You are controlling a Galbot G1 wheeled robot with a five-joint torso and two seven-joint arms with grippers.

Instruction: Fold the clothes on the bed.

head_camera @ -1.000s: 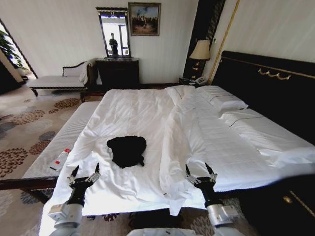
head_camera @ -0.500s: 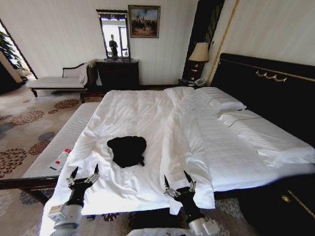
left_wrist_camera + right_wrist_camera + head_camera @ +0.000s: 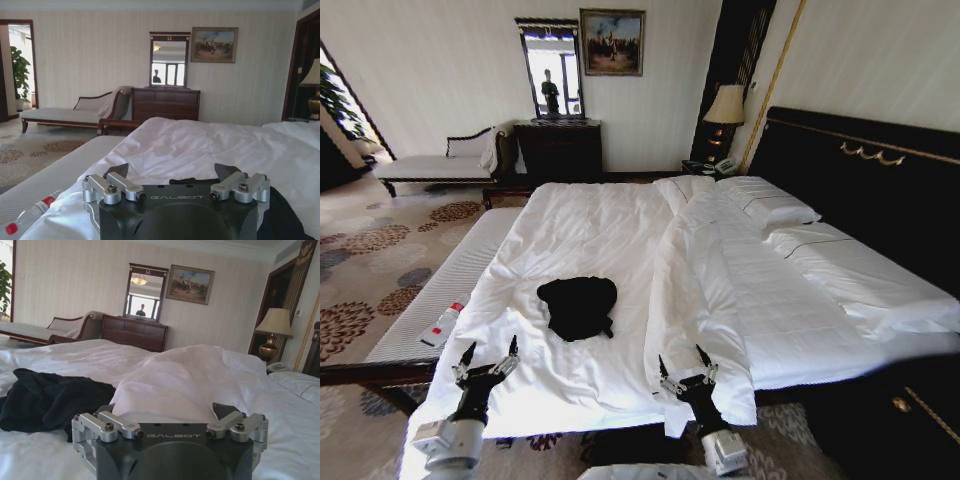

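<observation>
One black T-shirt [image 3: 578,305] lies crumpled on the white bed [image 3: 620,240], on its near half, left of a raised duvet fold [image 3: 685,290]. Bunched into a rough lump, it has no clear long axis or heading. Two grippers hover at the bed's near side, left gripper [image 3: 487,358] and right gripper [image 3: 682,370], both with fingers spread apart.

A black T-shirt [image 3: 578,306] is lying crumpled in a heap on the white bed [image 3: 600,235], near its foot edge.
</observation>
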